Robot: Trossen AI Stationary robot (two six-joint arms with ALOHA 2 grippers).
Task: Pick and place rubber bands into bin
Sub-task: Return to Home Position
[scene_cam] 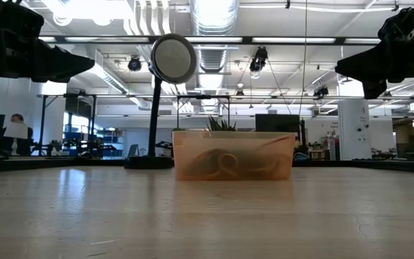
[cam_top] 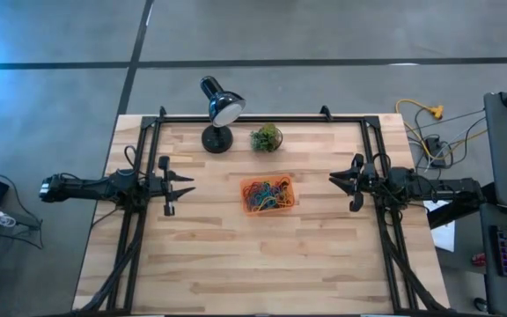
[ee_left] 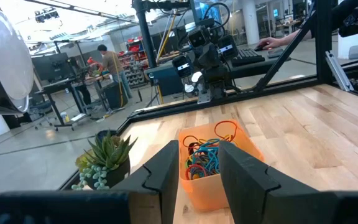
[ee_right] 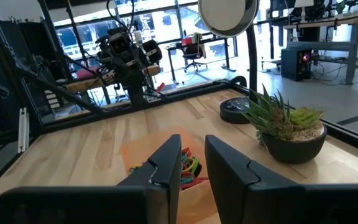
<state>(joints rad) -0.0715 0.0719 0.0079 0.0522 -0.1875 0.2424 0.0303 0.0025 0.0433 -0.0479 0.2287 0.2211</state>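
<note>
High view: wooden tabletop, pale planks, black rails down both sides. Orange bin at about the middle, holding a tangle of rubber bands in blue, red, green, yellow and orange. Black desk lamp and small potted plant stand side by side near the far edge, the plant just beyond the bin. Left end effector is over the left side and right end effector over the right side, each pointing inward at the bin and well apart from it. Low view: bin upright on the tabletop at centre, its wall translucent, dark loops of band showing through. The lamp stands behind it to one side, and plant leaves rise just above its rim. Both end effectors show as dark shapes high in the upper corners, clear of the surface. Left wrist view: the two fingers are parted with a moderate gap and nothing between them. The bin and its bands show through the gap, the plant is beside it, and the right arm is across the tabletop. A person stands in the room beyond. Right wrist view: fingers are likewise parted and empty. The bin is partly hidden behind them, with red, green and yellow bands showing. The plant and the lamp base are nearby, and the left arm is opposite.
</note>
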